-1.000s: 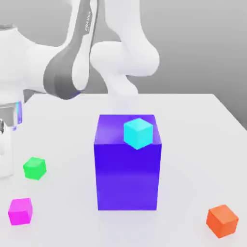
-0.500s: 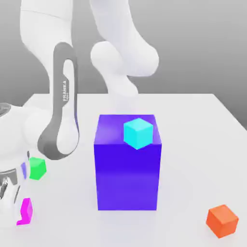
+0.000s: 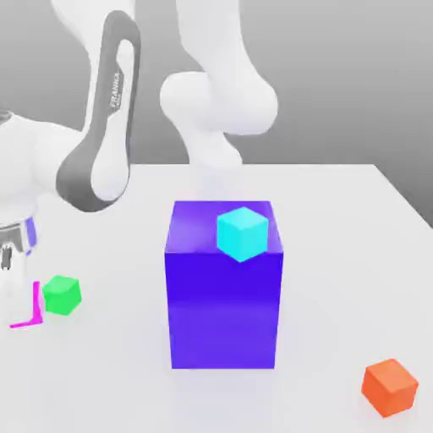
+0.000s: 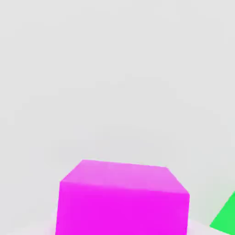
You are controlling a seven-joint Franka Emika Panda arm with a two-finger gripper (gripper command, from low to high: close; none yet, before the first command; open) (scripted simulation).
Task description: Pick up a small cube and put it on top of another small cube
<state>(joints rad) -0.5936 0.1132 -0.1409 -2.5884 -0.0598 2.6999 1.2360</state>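
Observation:
The small magenta cube [image 3: 36, 304] shows as a thin pink edge at the exterior view's left, mostly hidden behind my gripper [image 3: 19, 303]. It hangs off the table, with my gripper shut on it. In the hand view the magenta cube [image 4: 121, 197] looms close between the fingers. The small green cube [image 3: 62, 295] rests on the white table just to the exterior view's right of the held cube, nearly touching it in that view. A corner of the green cube [image 4: 227, 215] appears beside the magenta one in the hand view.
A big purple block [image 3: 221, 287] stands mid-table with a small cyan cube [image 3: 243, 233] on top. A small orange cube [image 3: 389, 386] lies near the front at the exterior view's right. The arm's white links [image 3: 93, 161] rise behind the gripper.
My gripper came down over the magenta cube, shut on it and has lifted it off the table, carrying it back to beside the green cube.

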